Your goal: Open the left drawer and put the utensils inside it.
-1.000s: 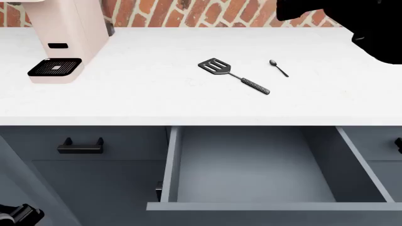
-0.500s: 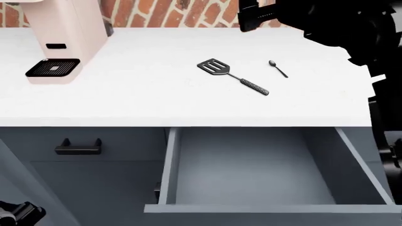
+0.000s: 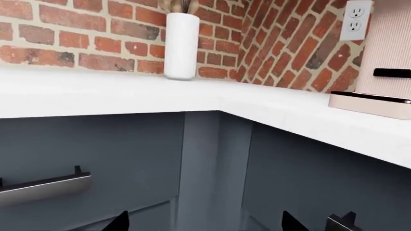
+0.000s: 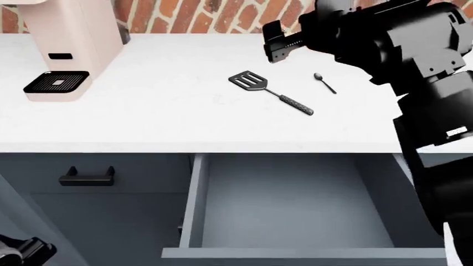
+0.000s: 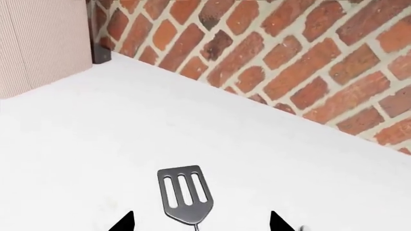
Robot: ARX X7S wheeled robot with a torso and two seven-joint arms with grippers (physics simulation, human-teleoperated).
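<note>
since the earlier frame the right gripper (image 4: 272, 43) advanced over the counter (image 4: 148, 111), fingers apart, above the spatula (image 4: 270, 92). teaspoon (image 4: 324, 82) lay beside. middle drawer (image 4: 296, 205) stood open. left gripper (image 3: 202, 222) fingers apart.

The middle drawer (image 4: 296, 210) is slate-blue with a plain grey-blue inside. The spatula (image 4: 269, 92) is dark metal with a speckled handle. The counter (image 4: 163, 111) is white, the far wall (image 5: 289, 53) red brick, the coffee machine (image 4: 66, 44) pale pink.
</note>
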